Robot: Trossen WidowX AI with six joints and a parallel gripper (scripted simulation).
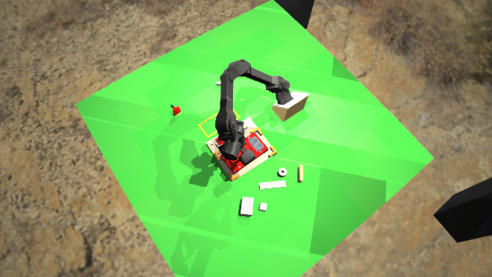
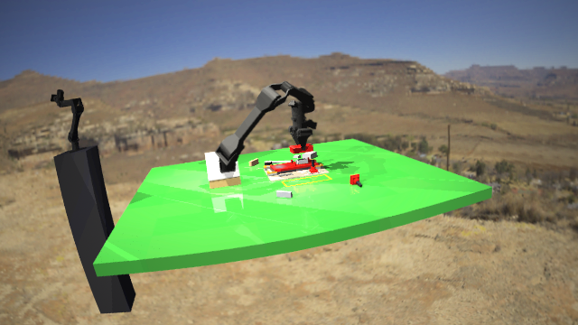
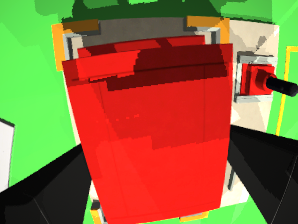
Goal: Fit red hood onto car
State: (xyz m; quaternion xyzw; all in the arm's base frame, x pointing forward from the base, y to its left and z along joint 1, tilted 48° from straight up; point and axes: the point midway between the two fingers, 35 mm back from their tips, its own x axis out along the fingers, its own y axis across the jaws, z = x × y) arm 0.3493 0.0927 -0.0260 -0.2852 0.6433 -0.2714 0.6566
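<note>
The red hood (image 2: 301, 148) (image 3: 153, 136) hangs between my fingers, a little above the car. My gripper (image 1: 232, 150) (image 2: 302, 141) is shut on it and points straight down over the chassis. The red chassis (image 1: 264, 148) (image 2: 289, 167) sits in the beige jig (image 1: 254, 162) (image 3: 61, 31) with orange corners. Its grey panel shows beside my wrist. In the wrist view the hood fills the middle and covers most of the deck, and the jig's corners show around it. The pegs are hidden.
A small red part with a black peg (image 1: 176, 110) (image 2: 355, 180) (image 3: 256, 82) lies apart. A yellow outlined rectangle (image 1: 204, 131) (image 2: 307, 181) adjoins the jig. White blocks (image 1: 247, 205), a white strip (image 1: 272, 185), a ring (image 1: 282, 171) and a dowel (image 1: 300, 173) lie in front. The arm's pedestal (image 1: 290, 105) stands behind.
</note>
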